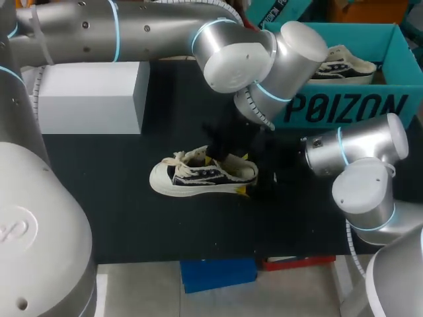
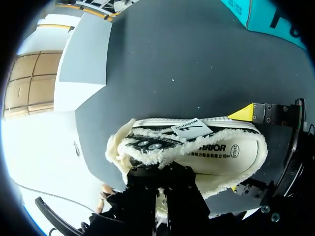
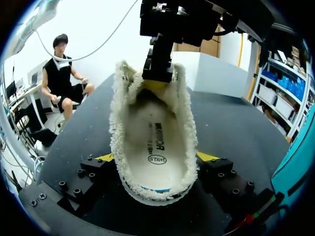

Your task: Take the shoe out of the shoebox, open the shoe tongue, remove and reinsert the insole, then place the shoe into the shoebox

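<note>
Head view: one low shoe point(image 1: 192, 177), cream sole and dark upper with pale laces, upright on its sole near the middle of the black table point(image 1: 119, 198), toe toward my left, outside the shoebox. Teal shoebox point(image 1: 344, 109) at the far right of the table, well apart from that shoe, open at the top, with a second shoe point(image 1: 344, 64) lying inside it. White box point(image 1: 92, 99) at the far left. Left arm point(image 1: 132, 30) enters from the far left corner and bends down over the shoe; left gripper point(image 1: 223, 157) is lowered into the shoe's opening at the tongue end. Whether it grips anything there cannot be told. Right arm point(image 1: 357, 148) enters from the right; right gripper point(image 1: 251, 182) is at the heel. Right wrist view: its yellow fingertips point(image 3: 106, 157) press the heel from both sides, clamped on the shoe. Insole point(image 3: 157, 147), cream with dark print, lies flat inside the shoe, ringed by a fleecy lining point(image 3: 118, 123). Left wrist view: the same opening from above, with the heel end farthest from the left gripper.
</note>
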Controlling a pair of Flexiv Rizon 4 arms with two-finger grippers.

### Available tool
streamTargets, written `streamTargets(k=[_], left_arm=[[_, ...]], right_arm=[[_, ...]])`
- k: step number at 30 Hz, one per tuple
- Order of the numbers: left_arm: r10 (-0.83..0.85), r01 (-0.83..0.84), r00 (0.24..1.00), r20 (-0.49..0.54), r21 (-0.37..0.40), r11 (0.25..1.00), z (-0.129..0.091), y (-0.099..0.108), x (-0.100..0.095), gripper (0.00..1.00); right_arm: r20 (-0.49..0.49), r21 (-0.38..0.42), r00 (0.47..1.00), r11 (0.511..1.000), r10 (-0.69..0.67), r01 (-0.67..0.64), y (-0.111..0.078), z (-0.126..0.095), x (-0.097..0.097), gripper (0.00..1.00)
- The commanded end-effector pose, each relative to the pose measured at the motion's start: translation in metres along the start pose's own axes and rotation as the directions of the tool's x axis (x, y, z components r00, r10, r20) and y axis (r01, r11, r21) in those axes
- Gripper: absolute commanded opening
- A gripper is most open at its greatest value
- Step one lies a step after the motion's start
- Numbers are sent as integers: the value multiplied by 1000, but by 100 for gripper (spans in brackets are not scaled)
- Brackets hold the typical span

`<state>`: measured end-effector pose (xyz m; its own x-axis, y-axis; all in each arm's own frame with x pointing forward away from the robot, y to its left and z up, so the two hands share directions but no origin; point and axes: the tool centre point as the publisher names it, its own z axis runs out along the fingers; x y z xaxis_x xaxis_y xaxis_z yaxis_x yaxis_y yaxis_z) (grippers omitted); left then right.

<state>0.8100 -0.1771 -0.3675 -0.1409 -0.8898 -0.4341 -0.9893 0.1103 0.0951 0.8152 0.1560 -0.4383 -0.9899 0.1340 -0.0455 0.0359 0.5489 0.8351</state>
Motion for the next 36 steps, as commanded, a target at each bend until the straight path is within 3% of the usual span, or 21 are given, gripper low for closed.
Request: streamTargets(k=[1,13,27,36], left_arm=[[-4,6,998,-62,31,999,-12,6,-18,0],[-45,53,994,-103,74,996,-21,13,-47,0],[-147,155,983,-109,69,985,-4,18,-89,0],[-156,160,982,-110,28,987,14,25,-96,0]], right_arm=[[2,1,1000,1000,1,-1,-1,1,1,0],[2,1,1000,1000,1,-1,-1,1,1,0],[2,1,1000,1000,1,-1,-1,1,1,0],[2,1,1000,1000,1,-1,-1,1,1,0]])
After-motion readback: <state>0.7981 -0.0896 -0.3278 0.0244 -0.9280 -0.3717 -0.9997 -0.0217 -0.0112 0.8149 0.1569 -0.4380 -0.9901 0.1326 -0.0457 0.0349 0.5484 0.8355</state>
